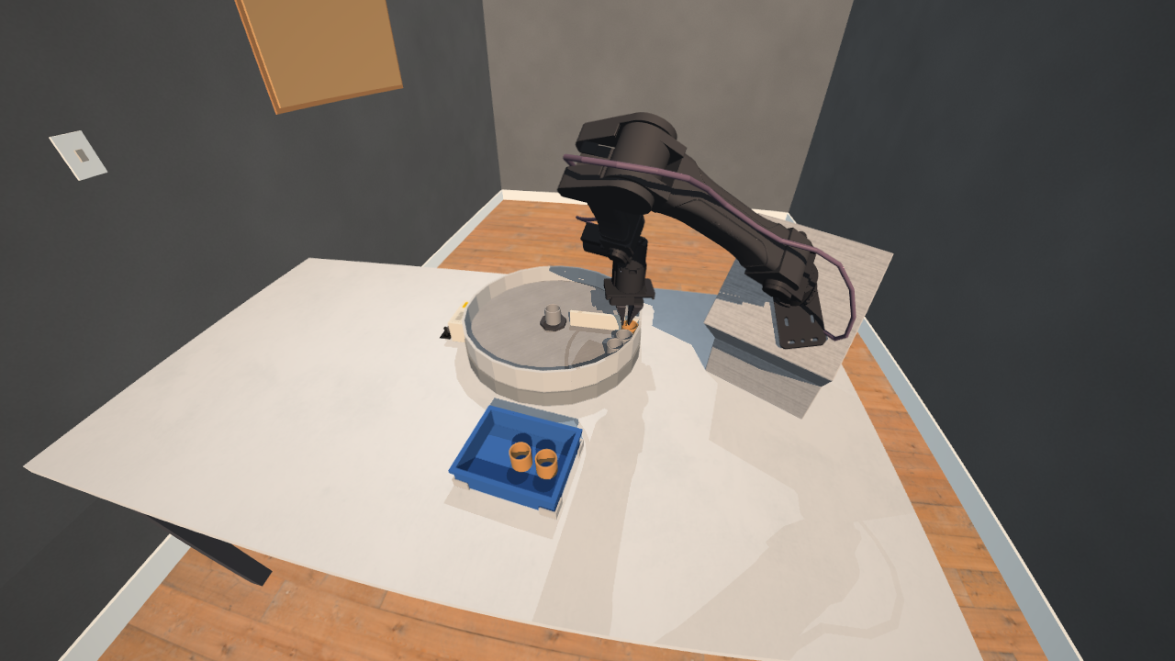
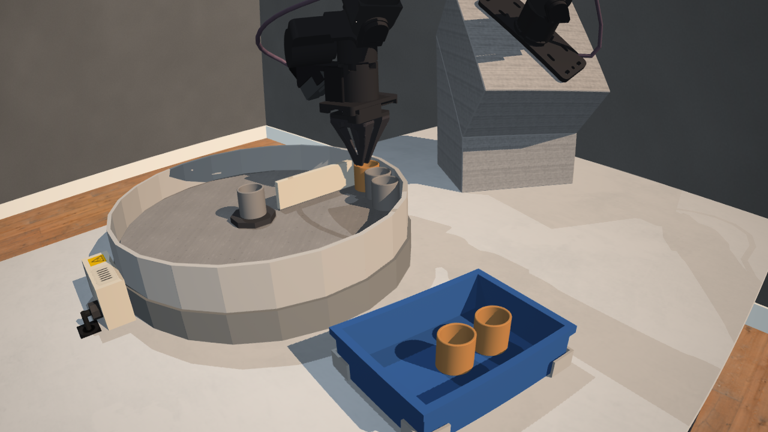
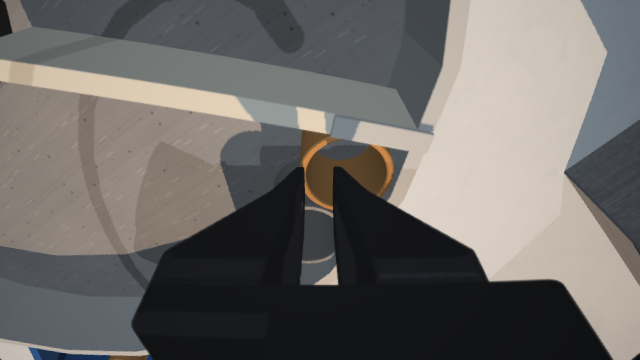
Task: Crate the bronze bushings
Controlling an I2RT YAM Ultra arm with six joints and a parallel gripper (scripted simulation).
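My gripper (image 1: 629, 321) (image 2: 362, 162) (image 3: 318, 180) points down at the right edge of the turntable (image 1: 509, 332) (image 2: 188, 228). Its fingers stand a narrow gap apart with nothing held between them, the tips at the rim of a bronze bushing (image 2: 360, 180) (image 3: 370, 175), one tip over its hollow. That bushing stands upright near the wall. Two steel bushings (image 2: 384, 197) (image 1: 613, 346) stand in front of it; one shows between the fingers in the wrist view. Another steel bushing (image 1: 552, 314) (image 2: 251, 203) is on the centre hub. Two bronze bushings (image 2: 455, 353) (image 1: 546, 464) stand upright in the blue crate (image 2: 504, 378).
A cream barrier (image 1: 591, 319) (image 2: 311, 185) (image 3: 250, 75) runs across the turntable, close beside the bronze bushing. The raised turntable wall (image 2: 300, 279) surrounds the disc. A cream box (image 2: 115, 300) sits at its left. The grey arm pedestal (image 2: 515, 166) stands behind right.
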